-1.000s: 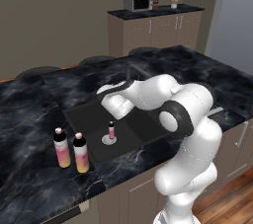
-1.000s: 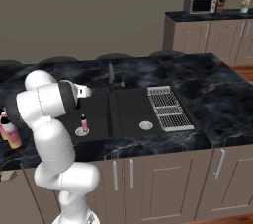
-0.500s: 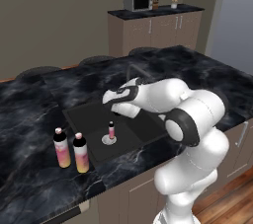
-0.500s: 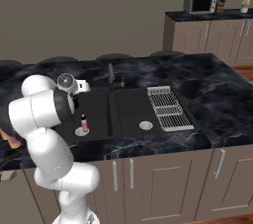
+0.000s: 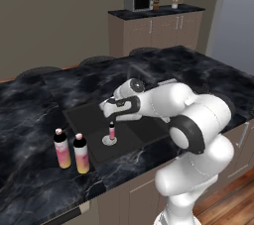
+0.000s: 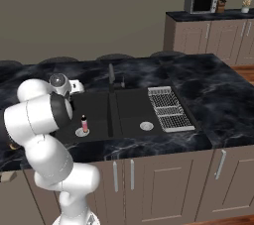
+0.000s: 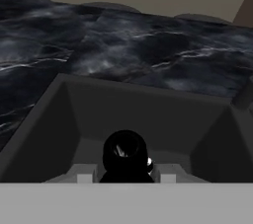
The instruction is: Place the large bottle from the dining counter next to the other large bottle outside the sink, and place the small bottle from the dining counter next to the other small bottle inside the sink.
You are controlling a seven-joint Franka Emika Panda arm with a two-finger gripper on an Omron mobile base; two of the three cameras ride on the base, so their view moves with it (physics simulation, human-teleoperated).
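Black bottle [image 7: 125, 155] pinched in hand [image 5: 112, 115], over sink [image 5: 84, 120], to the left of and behind pink bottle [image 5: 112, 132]; the exact gap is hard to judge; two tall bottles [image 5: 71, 151] on bench [image 5: 30, 120] outside. Risk: drifting right while lowering knocks pink bottle over; an early release topples the black one.
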